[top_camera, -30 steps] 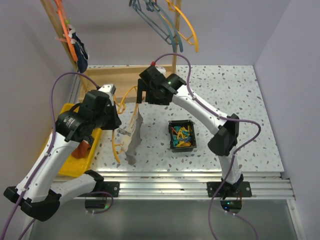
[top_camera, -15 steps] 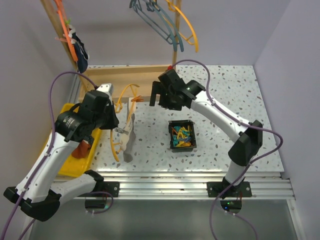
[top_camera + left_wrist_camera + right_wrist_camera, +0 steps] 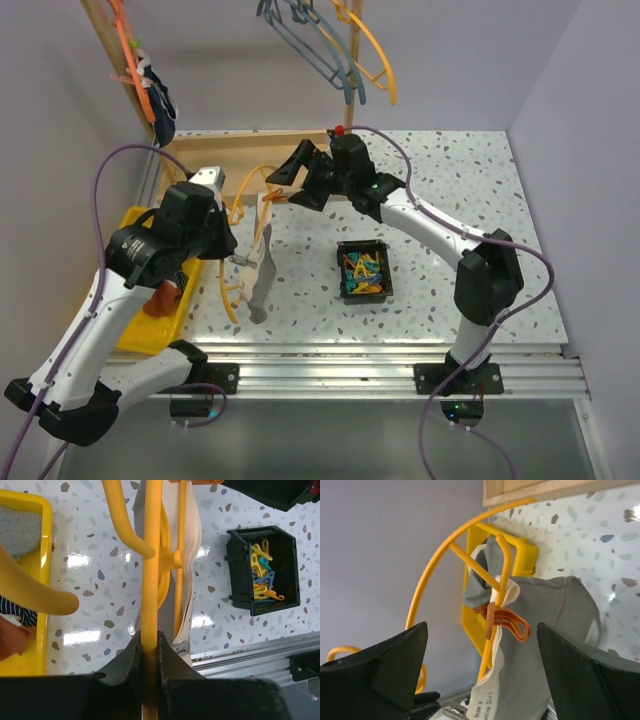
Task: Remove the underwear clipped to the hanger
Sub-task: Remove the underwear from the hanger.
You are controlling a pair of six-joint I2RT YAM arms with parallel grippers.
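above the speckled tabletop (image 3: 450,200), the yellow hanger (image 3: 151,555) was pinched by the left end effector (image 3: 149,647), grey underwear (image 3: 555,610) clipped to it; the orange clip (image 3: 510,622) was best straddled squarely by the spread right end effector (image 3: 482,655).

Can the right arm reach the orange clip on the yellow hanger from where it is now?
Probably yes. The right gripper is open and points at the orange clip, with nothing between them. The left gripper holds the yellow hanger that carries it.
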